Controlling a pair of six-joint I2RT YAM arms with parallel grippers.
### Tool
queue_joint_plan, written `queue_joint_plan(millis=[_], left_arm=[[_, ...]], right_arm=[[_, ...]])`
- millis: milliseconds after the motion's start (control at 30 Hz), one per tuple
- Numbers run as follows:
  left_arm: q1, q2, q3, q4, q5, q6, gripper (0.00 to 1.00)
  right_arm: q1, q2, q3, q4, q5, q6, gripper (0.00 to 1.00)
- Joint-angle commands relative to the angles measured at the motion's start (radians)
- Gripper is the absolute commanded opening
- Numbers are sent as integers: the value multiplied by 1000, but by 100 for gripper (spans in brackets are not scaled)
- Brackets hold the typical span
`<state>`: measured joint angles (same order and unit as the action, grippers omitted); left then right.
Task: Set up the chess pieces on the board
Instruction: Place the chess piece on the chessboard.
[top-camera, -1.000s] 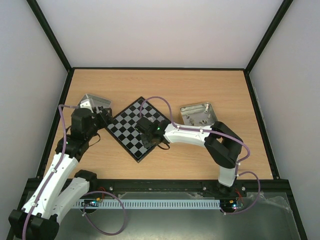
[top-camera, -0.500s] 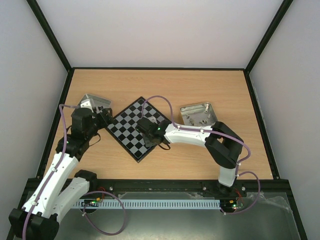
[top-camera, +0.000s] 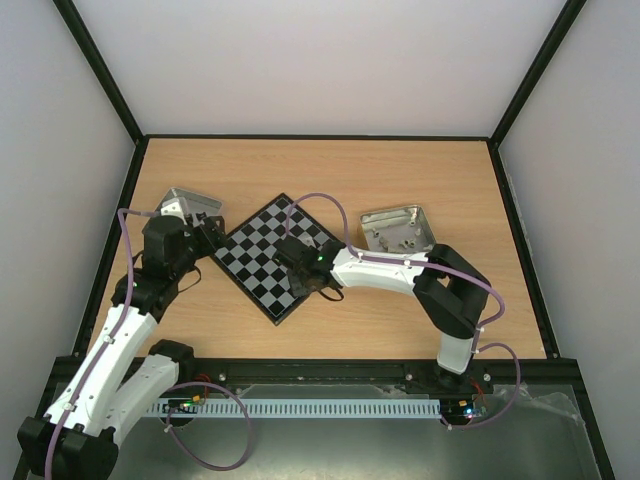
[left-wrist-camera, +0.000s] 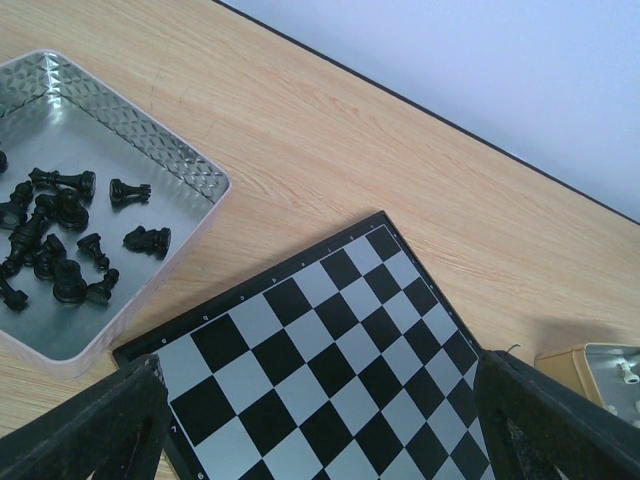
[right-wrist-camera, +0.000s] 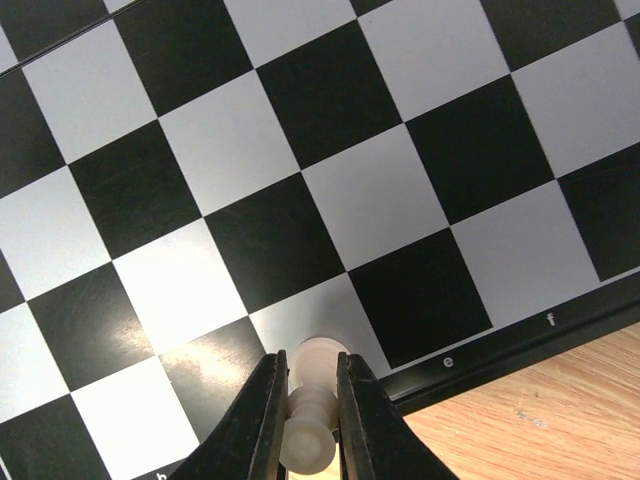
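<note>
Right gripper (right-wrist-camera: 310, 368), edged slightly rightward over the board (right-wrist-camera: 330, 200), pinches a white piece (right-wrist-camera: 306, 430), long axis pointing down at a light edge-row square (right-wrist-camera: 300, 318); left gripper (left-wrist-camera: 320, 430) wide, empty, farther off.

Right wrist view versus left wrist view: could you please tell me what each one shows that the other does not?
Only the right wrist view shows the right gripper shut on a white chess piece, at a light square by the edge of the board. Only the left wrist view shows a metal tray of black pieces and a corner of a second tray. Both show the board's checked squares.
</note>
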<state>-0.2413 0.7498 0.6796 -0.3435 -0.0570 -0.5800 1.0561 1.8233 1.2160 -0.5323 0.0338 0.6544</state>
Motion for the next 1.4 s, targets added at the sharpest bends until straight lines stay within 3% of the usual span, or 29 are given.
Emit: queue_joint_plan(millis=[0, 333, 733, 1167, 1367], left_arm=[[-1, 2, -9, 4, -2, -4, 84], [-1, 1, -8, 4, 1, -7, 84], [-1, 2, -7, 6, 12, -9, 84], [-1, -4, -3, -2, 25, -14, 84], [0, -7, 11, -10, 25, -11, 84]], right_arm=[[5, -26, -12, -11, -48, -15, 12], [5, -13, -16, -23, 69, 7, 13], [5, -30, -33, 46, -14, 2, 21], [3, -29, -31, 49, 42, 33, 19], [2, -76, -10, 44, 42, 35, 32]])
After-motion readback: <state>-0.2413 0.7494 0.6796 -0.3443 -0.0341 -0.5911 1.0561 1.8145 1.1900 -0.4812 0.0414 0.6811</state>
